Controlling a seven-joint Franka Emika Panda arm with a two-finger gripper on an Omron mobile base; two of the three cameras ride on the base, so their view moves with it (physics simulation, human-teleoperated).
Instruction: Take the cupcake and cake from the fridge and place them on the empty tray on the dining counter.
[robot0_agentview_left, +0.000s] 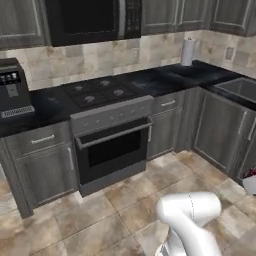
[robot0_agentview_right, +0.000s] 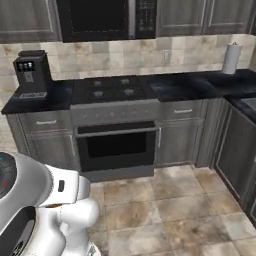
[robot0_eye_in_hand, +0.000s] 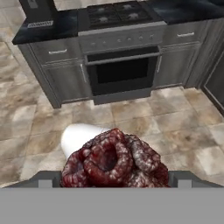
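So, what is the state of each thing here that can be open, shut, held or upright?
oven door: shut
microwave door: shut
drawer left of the oven: shut
paper towel roll: upright on the worktop
gripper: closed on the cake
cake: held, off any surface

You see the arm (robot0_agentview_right: 55, 210) as glossy white, built of rounded, bulbous link shells. At its lower left in the right base view, one joint face is a dark disc with a small teal mark and a red mark. A small dark rectangular slot sits on the neighbouring white shell. In the left base view, a thin dark seam runs across the white elbow (robot0_agentview_left: 190, 210).
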